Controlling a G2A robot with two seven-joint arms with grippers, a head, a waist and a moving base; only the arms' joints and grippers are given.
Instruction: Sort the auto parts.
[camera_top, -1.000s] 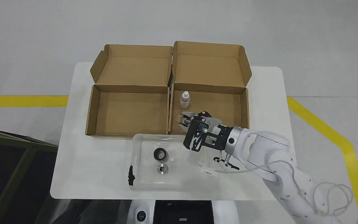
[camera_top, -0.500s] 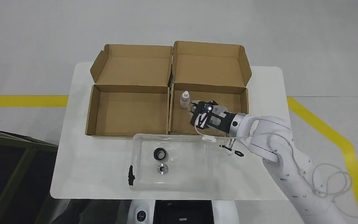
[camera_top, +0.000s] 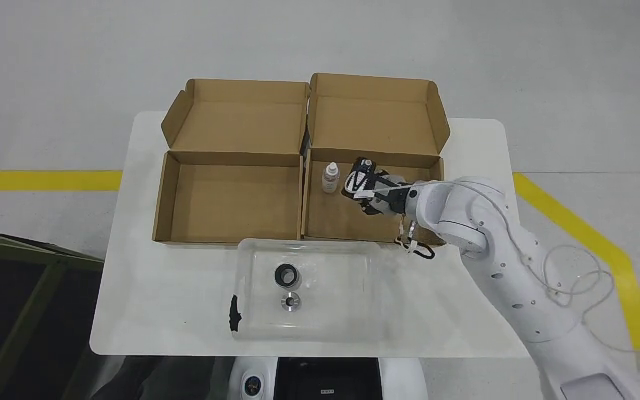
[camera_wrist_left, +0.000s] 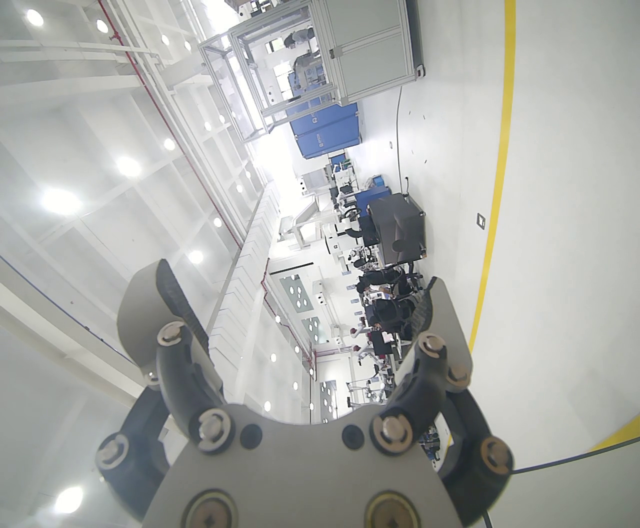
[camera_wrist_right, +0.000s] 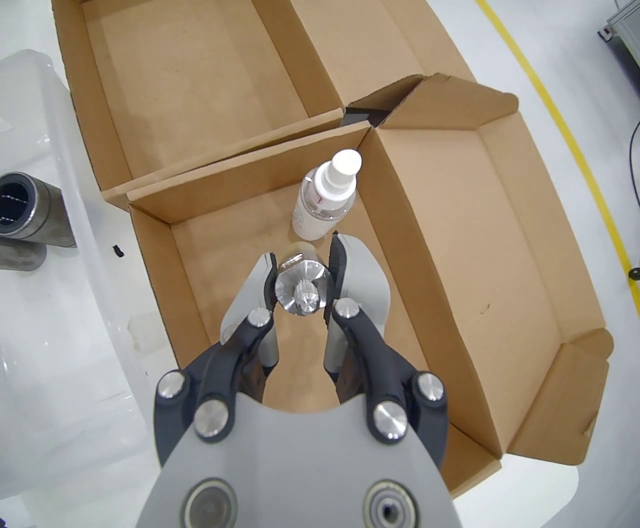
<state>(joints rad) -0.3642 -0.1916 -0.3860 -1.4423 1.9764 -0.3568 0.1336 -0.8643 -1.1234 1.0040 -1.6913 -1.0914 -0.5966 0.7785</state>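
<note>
Right gripper (camera_wrist_right: 302, 256) pinches a metal fitting (camera_wrist_right: 299, 294) above the right box (camera_top: 420, 216) at centre right, beside a bottle (camera_top: 330, 178) already inside. A bearing (camera_top: 288, 274) and two smaller parts (camera_top: 289, 303) lie unsorted in the tray (camera_top: 345, 318) at lower centre.

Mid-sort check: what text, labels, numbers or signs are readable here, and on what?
No text is readable.
On the small bottle in the cardboard box: faint print on its side, too small to read.
On the metal part held in the right gripper: no marking shows.
</note>
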